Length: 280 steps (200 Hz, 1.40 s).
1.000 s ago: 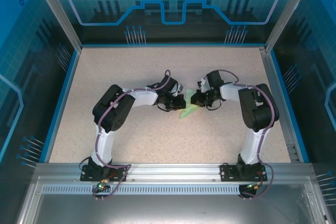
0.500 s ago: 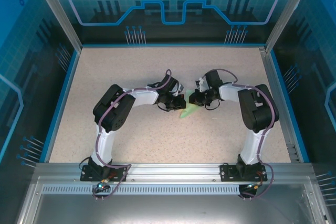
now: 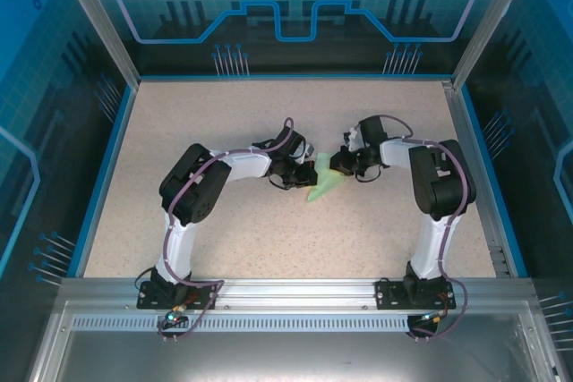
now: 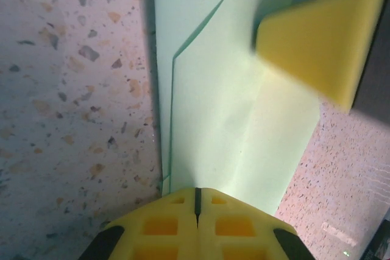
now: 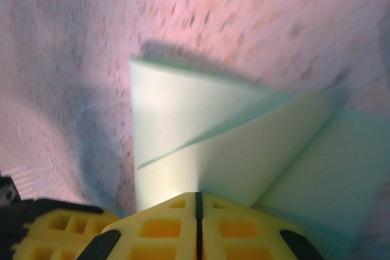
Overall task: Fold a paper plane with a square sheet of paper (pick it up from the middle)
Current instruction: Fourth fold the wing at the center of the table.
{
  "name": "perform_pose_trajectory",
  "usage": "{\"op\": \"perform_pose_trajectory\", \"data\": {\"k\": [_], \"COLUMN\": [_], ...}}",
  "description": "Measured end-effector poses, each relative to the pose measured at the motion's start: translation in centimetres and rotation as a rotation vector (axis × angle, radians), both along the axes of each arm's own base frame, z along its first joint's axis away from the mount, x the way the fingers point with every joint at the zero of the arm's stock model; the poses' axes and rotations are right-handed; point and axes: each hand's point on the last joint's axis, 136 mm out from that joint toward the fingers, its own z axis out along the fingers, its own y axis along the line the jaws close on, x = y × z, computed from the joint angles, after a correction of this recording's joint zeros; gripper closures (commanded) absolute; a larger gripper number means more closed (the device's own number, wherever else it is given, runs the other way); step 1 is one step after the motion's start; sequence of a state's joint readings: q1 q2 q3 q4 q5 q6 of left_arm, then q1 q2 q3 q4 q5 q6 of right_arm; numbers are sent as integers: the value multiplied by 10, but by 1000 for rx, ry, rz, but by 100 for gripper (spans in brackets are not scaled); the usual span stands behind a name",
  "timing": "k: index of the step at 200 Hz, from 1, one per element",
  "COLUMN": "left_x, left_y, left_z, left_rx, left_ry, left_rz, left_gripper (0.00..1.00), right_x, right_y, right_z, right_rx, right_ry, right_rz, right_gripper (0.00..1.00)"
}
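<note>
1. Thin pale mint-green paper sheet (image 3: 324, 187), partly folded, lies mid-frame in the top view on the speckled beige counter (image 3: 224, 221), between the two arms.
2. Left pincer (image 4: 196, 208): yellow fingers closed tight, tips at the sheet's lower edge in the left wrist view. We cannot tell whether they pinch a layer or just press it down.
3. Right pincer (image 5: 196, 211): jaws closed narrow. The folded sheet (image 5: 201, 126) lies under its tips, so we judge it sliding over the sheet to press the fold. One of its yellow fingers (image 4: 317, 41) shows blurred at upper right in the left wrist view.
4. Diagonal fold line and centre crease show on the sheet (image 4: 231, 120). The layers overlap and do not look pressed flat.
5. Handling, our judgement: nearly weightless, floppy and easily creased or torn. It slides on the smooth counter, and unpressed folds spring back.
6. Where to hold: we think pinch at a folded edge or along the centre crease, where the doubled layers are stiffer. Pin with one pincer while the other works, and keep the pull light.
</note>
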State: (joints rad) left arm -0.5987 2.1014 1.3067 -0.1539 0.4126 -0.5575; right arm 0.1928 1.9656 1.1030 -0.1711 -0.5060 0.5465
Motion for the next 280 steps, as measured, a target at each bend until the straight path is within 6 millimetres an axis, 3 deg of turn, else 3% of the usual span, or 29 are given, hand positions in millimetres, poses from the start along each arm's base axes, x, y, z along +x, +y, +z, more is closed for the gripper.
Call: {"op": "perform_pose_trajectory", "data": {"k": [66,103,123,144,169,194,249,280], "left_x": [0,0,1,0,0,0,-1,-1], "left_y": [0,0,-1,0,0,0,0,0], "left_z": [0,0,0,0,0,0,-1,-1], "left_rx": [4,8,8,10,10,14,19,19], "left_ry": [-4,1,2,4,5,10,15,16], "left_rz": [-10,-12,-12,-12,-11,-11,-12,-13], "left_gripper": [100,100,100,100,100,100,100,100], "right_x": [41,39,30,12,-6,-9,-4,9], "right_y": [-34,-32,-18,9,30,26,17,-3], "right_z": [13,42,52,43,17,-3,-4,-4], "right_rx": [-26,-17,-3,16,27,26,78,68], "right_ry": [-53,-111,-132,-100,-27,26,42,32], "right_rz": [-119,-117,-81,-9,52,46,28,-27], "right_gripper": [91,90,90,91,92,92,92,92]}}
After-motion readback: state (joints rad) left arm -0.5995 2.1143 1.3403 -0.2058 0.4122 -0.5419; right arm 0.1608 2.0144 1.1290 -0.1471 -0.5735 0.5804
